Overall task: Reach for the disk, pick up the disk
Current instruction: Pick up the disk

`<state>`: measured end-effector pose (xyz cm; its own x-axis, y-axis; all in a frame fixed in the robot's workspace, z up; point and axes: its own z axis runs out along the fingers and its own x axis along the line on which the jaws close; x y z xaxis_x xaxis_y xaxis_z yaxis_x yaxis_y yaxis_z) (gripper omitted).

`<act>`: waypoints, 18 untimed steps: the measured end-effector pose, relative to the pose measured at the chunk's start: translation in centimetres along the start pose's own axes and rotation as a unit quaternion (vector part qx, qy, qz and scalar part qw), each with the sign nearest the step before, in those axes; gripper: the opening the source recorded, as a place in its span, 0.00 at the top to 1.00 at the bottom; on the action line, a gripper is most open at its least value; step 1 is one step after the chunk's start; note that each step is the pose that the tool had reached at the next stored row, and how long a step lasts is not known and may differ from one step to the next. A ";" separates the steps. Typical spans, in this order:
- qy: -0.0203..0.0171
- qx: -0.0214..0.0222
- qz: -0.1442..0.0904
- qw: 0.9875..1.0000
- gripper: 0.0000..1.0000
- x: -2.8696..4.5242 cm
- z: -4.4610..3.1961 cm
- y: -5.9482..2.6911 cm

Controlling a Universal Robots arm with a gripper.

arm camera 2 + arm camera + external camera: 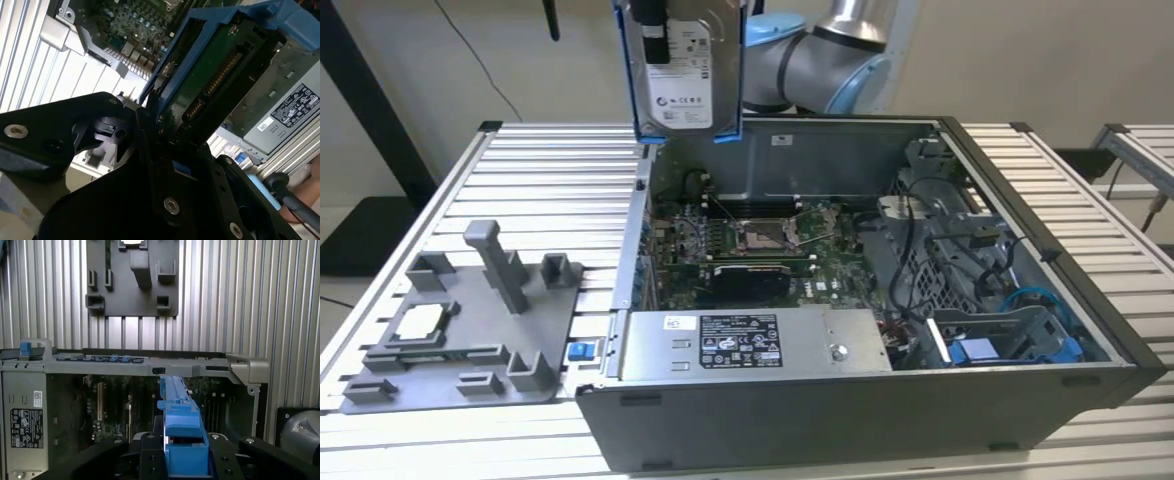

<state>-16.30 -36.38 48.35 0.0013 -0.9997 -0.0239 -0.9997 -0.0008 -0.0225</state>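
1. Second wrist view: gripper [152, 117] is clamped on the disk [210, 70], jaws pinching its blue bracket edge; green board side faces the cam.
2. Exterior view: disk [683, 70] hangs upright at top centre, label outward, over the PC case's [881, 400] back corner. Pick looks done.
3. Judgement: grip sits near one end, so firm squeeze & slow, straight travel w/o tilt suits; plastic may flex.
4. Below: motherboard [747, 240], grey PSU box [747, 345] lower centre.
5. Ribbed metal table [547, 170]; grey fixture plate [467, 330] lower left; pale wall behind.
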 end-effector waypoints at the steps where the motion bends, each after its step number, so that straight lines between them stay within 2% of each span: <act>1: 0.000 0.000 0.000 1.000 1.00 0.00 0.01 -0.46; 18: 0.000 -0.002 0.000 1.000 1.00 0.00 0.18 -8.19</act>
<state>-8.11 -36.37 48.36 0.0013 -0.9997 -0.0239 -0.9998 -0.0008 -0.0187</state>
